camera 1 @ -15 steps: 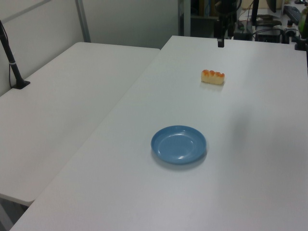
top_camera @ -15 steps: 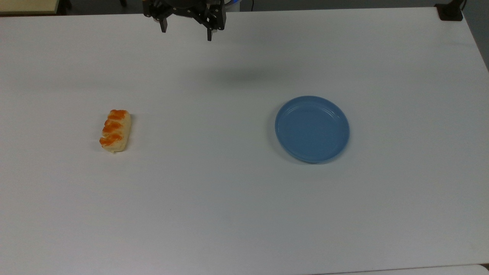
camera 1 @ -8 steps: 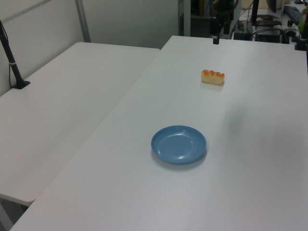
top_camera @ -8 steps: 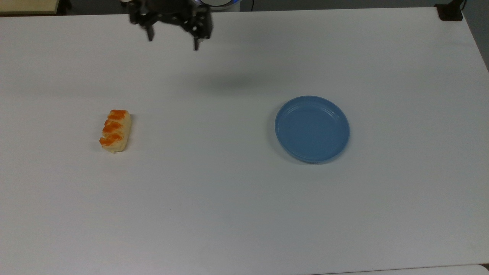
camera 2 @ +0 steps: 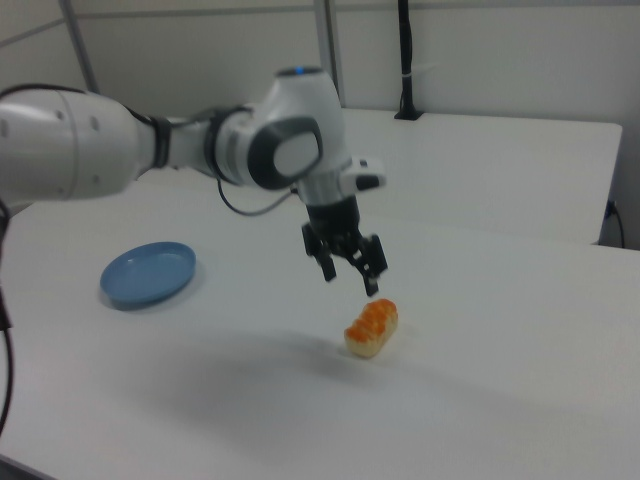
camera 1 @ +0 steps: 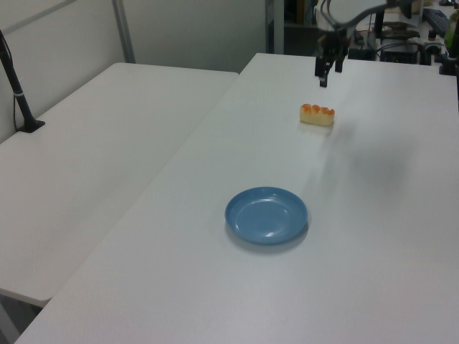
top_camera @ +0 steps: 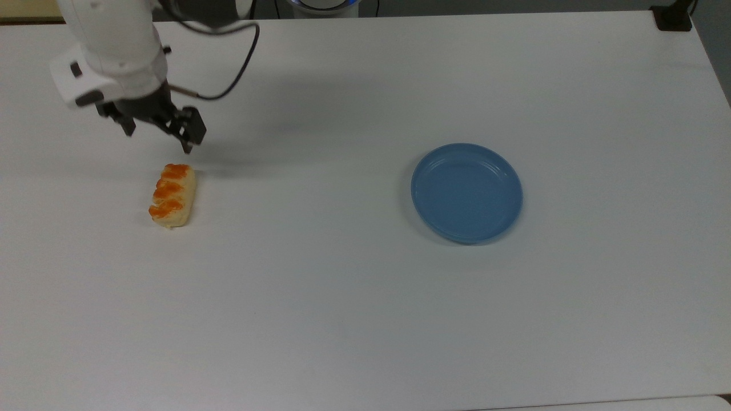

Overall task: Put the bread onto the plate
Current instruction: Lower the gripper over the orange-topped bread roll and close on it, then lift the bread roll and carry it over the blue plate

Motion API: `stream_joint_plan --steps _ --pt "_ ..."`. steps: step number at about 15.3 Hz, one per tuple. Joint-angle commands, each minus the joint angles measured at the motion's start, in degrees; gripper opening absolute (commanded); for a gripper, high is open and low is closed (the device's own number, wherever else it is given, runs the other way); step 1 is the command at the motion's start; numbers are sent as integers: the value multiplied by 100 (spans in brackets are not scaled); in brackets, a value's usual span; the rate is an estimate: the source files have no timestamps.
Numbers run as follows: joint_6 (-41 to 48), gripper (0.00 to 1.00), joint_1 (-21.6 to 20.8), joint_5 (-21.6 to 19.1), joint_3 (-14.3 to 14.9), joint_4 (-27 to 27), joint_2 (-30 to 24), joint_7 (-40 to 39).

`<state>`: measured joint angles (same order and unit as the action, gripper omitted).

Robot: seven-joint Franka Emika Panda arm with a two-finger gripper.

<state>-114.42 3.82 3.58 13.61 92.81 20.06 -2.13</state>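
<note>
One white table (top_camera: 365,319) noted as largest item, bare and matte, carrying everything else; second white table (camera 1: 93,165) seen abutting it at the left view's left, with black post (camera 1: 16,86) standing at far edge.

White arm (camera 2: 150,145) next in size: rounded segments, black cable looped near wrist, base cut off at the right view's left edge and at the top view's upper edge.

Blue plate (top_camera: 466,192) found flat on table at the top view's right of centre; round, shallow, raised rim, faint concentric rings, glossy, nothing on it. Same plate (camera 2: 148,272) placed at the right view's left, well apart from bread.

Black gripper (top_camera: 157,140) hanging above table, fingers spread apart and grasping nothing, fingertips pointing down. In the right view, gripper (camera 2: 350,280) clear of bread, just above and to its left. In the left view, gripper (camera 1: 326,72) appears beyond bread, upper arm cut off by frame top.

Bread (top_camera: 172,195) smallest: oblong pale-yellow roll, orange-brown glazed bumps along top, lying on table at the top view's left, long axis running near to far. Four bumps countable in the left view (camera 1: 317,114); exact count harder to make out in the right view (camera 2: 372,326). Gap in height between fingertips and roll plain in the right view, not judgeable from the top view.
</note>
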Motion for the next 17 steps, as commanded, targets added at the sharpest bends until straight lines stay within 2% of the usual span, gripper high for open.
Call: stream_joint_plan --steps 1,7,9,12,13,14,17 --pt "-729 100 -101 -68 36 26 594 -7" --pt "-1494 100 -128 -77 27 35 1167 204" --pt "-1487 85 -119 -68 36 35 1141 116" --pt "-1320 54 -145 -77 36 35 931 -7" --pt "-1137 50 -171 -86 27 18 843 -7" --pt "-848 50 -337 -156 27 -17 694 2" --pt "-582 50 -1118 -620 115 -27 429 194"
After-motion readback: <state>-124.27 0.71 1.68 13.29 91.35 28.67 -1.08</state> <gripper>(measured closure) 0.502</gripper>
